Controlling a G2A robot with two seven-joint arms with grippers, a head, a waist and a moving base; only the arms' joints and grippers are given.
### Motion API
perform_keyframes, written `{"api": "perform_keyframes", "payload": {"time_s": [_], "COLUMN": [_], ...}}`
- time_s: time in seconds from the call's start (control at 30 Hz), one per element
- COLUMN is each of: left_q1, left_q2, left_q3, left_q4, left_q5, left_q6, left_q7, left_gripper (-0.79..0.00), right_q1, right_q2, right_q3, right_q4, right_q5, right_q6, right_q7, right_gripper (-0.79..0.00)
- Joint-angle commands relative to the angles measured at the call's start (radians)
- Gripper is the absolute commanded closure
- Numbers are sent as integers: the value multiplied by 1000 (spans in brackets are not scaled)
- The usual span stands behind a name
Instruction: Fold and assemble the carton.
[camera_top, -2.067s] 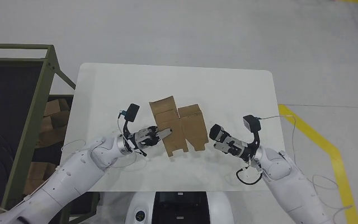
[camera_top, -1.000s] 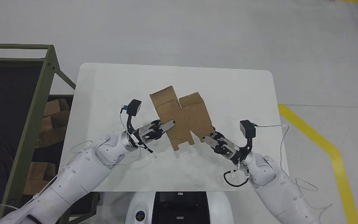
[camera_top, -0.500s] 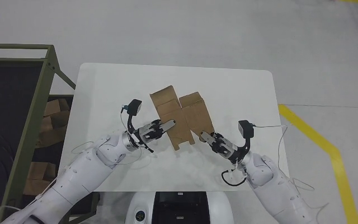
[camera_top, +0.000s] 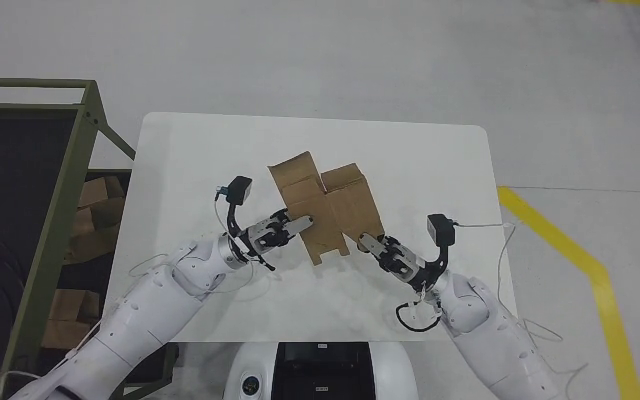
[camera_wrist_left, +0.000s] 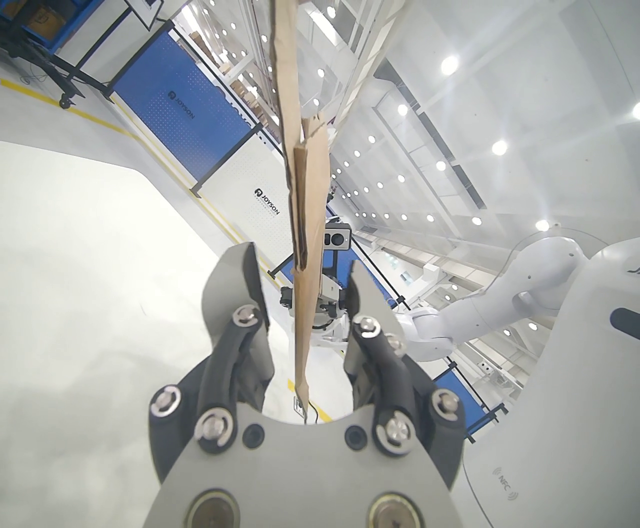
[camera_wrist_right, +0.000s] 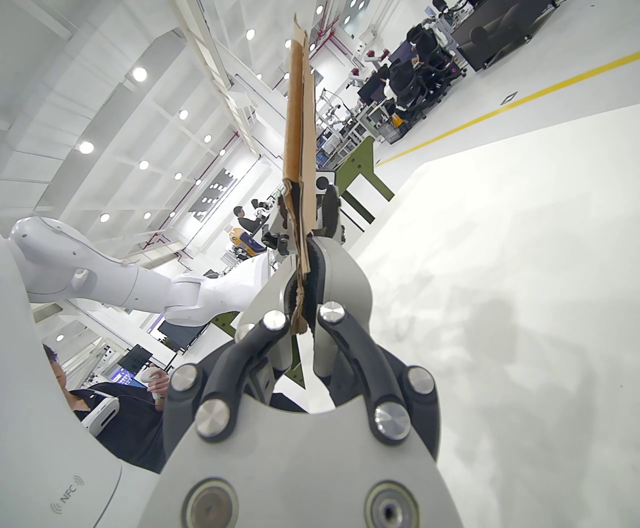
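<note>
White tabletop (camera_top: 430, 170) on pale grey floor. Green rack (camera_top: 95, 110) with brown boxes (camera_top: 95, 215) off its left side, yellow floor line (camera_top: 565, 240) off its right.

Flattened brown carton (camera_top: 325, 210) over mid-tabletop, spanning between both claws, two flaps pointing toward far edge. Near edge apparently raised. Cannot tell whether far edge touches tabletop.

Left claw (camera_top: 297, 223) at carton's left near edge, released. In left wrist view, fingers (camera_wrist_left: 240, 300) spread either side of cardboard edge, gap visible on both sides, no clamp. Other arm's claw farther off behind the cardboard.

Right claw (camera_top: 363, 241) at carton's right near corner, clenched on the cardboard. In right wrist view, pads (camera_wrist_right: 316, 280) pressed together with carton edge pinched between, rest of sheet running straight out from the tips.

Carton edge-on from both wrists: thin, layers lying close together, not opened into a box.
</note>
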Motion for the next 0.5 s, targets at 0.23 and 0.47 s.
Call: {"api": "perform_keyframes", "payload": {"time_s": [0.23,0.47], "left_q1": [8,15], "left_q2": [1,5], "left_q3": [-59,-102], "left_q4": [16,32], "left_q5": [-45,-134], "left_q6": [-25,-57], "left_q7": [-28,-66], "left_gripper": [-785,-785], "right_q1": [-19,-32], "right_q2": [5,11], "right_q3": [21,29], "right_q4": [-6,-15], "right_q5": [21,50], "right_q6": [-11,-13], "right_q7": [17,51], "right_gripper": [0,0]}}
